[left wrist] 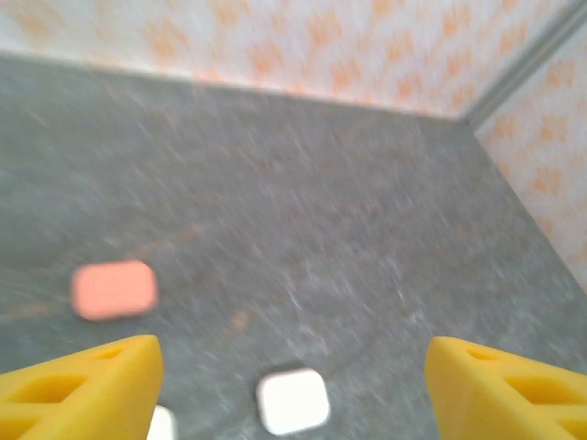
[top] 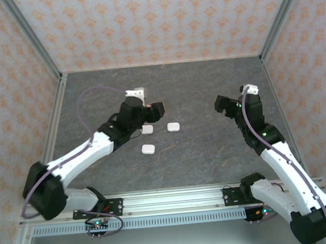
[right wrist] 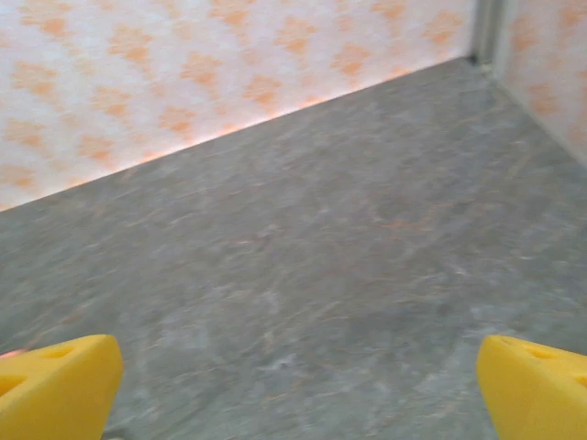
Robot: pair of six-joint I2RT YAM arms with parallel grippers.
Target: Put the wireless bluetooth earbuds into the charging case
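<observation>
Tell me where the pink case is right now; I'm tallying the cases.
In the left wrist view, the pink case lies flat on the grey table at the frame's left, up and left of a white case.

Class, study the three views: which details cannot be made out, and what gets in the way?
- Left wrist view: motion blur smears the pink case and the middle white case; lid seams unreadable.
- Same view: the bottom edge cuts off another white piece.
- Top view: the nearest white case is too small to tell open from shut; earbuds too small to pick out.
</observation>
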